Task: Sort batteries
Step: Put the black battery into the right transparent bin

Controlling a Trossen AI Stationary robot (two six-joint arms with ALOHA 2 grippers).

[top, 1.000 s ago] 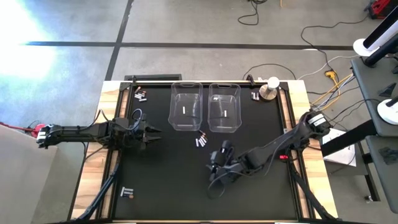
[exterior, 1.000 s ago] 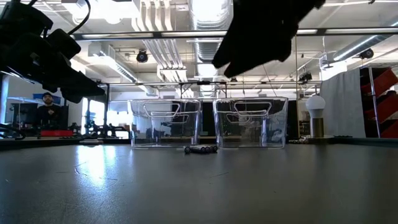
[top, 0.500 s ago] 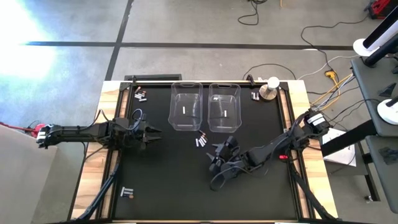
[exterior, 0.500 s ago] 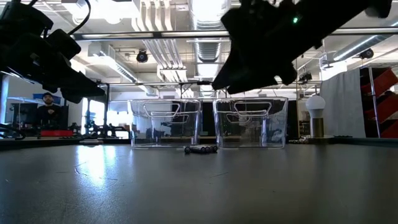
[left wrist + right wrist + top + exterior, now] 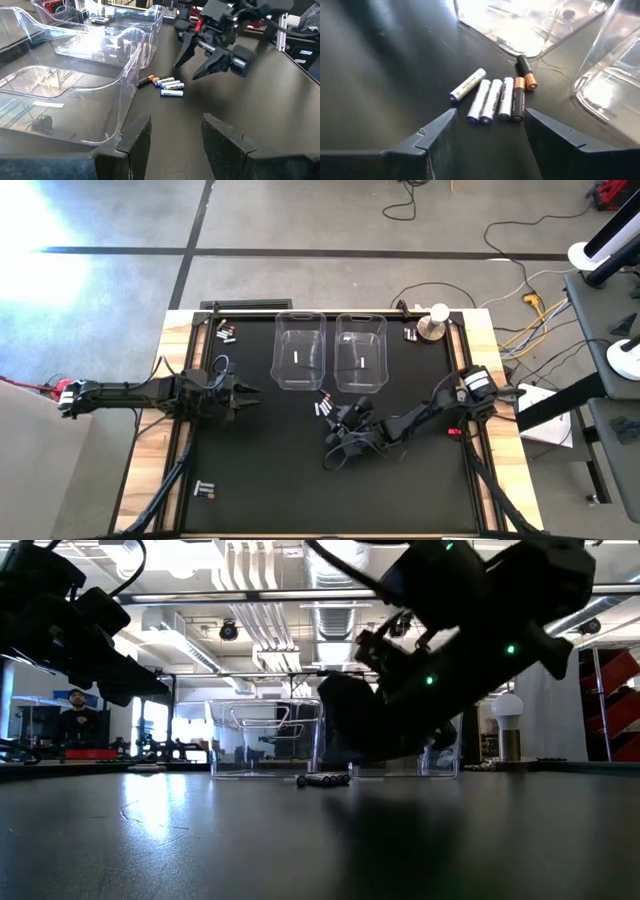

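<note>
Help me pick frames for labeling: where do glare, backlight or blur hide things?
High view: sunlight blows out the floor at top left; the batteries are tiny but readable. Low view: bright ceiling lights leave the right gripper a dark silhouette blocking one bin. Right wrist view: glare whitens the bin floor, batteries sharp. Left wrist view: evenly lit, left gripper slightly soft.

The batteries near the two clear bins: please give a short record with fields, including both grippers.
battery cluster: six batteries lying on the black table, just in front of the two clear bins
types: four white, two dark with copper ends
right gripper: open, low over the cluster, holding nothing
left gripper: open, empty, waiting at the table's left side
bin contents: one white battery in each bin
</note>
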